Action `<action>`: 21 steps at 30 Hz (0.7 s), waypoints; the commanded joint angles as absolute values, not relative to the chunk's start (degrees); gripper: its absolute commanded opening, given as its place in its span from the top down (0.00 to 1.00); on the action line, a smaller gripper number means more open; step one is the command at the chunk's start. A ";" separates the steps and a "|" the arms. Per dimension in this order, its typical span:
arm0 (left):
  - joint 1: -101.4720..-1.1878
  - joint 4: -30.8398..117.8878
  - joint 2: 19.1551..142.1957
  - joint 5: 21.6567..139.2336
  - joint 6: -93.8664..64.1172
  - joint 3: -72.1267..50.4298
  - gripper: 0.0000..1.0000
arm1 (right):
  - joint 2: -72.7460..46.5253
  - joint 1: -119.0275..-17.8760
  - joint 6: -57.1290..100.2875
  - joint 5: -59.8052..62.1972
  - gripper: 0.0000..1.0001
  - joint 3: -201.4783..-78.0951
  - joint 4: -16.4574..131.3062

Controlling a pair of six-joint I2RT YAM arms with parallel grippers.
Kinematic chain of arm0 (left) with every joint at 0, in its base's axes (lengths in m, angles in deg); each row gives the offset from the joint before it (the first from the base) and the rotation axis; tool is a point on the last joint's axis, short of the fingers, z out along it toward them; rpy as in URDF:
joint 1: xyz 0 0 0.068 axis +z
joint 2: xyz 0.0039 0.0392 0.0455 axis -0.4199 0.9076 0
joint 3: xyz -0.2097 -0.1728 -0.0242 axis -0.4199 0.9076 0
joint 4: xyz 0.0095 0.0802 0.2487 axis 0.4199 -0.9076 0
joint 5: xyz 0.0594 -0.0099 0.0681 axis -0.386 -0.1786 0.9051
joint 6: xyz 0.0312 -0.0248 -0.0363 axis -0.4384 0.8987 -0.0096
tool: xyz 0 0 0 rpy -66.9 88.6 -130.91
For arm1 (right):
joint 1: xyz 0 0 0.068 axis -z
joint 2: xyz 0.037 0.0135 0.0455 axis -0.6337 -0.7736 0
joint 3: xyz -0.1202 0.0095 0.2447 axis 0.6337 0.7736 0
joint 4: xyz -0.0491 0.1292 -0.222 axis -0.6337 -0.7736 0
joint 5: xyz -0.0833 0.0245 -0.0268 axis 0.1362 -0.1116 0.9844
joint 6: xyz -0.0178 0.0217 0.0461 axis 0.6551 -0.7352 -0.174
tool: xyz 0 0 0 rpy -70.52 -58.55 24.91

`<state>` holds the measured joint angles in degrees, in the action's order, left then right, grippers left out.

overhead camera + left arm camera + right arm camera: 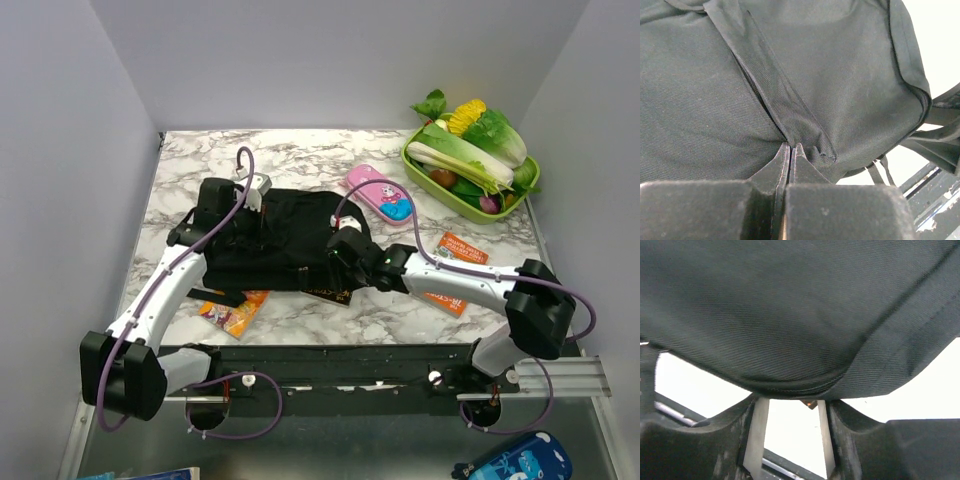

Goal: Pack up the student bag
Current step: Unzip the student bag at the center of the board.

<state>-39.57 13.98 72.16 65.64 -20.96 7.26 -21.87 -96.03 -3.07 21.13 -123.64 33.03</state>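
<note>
black soft fabric backpack (285, 240) lying flat, centre-left on the marble counter (300, 160), just short of a pink oval pencil case (380, 193). left jaws pressed shut at the zip flap (785, 107); cannot tell if pinching cloth. right jaws parted partway at the bag's hem (805, 385), gripping nothing. best to close right on that hem first, then pull the flap away slowly, keeping the mouth taut.

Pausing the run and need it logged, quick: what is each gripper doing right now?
Left gripper: closed, tips against the black backpack's seam.
Right gripper: open at the backpack's edge.
</note>
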 commanded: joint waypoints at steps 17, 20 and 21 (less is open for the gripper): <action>-42.32 18.31 76.99 58.65 -18.46 10.87 1.00 | -7.88 -99.17 -5.28 14.90 0.40 -107.66 61.53; -42.32 17.78 77.16 58.91 -18.63 10.43 1.00 | -9.98 -100.84 -3.34 17.35 0.38 -108.36 62.51; -42.32 17.69 77.08 58.91 -18.72 10.35 1.00 | -10.51 -101.11 -3.16 17.88 0.38 -108.54 62.33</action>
<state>-41.78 16.03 77.85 60.61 -19.51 10.38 -8.52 -99.18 -5.69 16.48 -108.40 57.46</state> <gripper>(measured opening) 0.011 0.616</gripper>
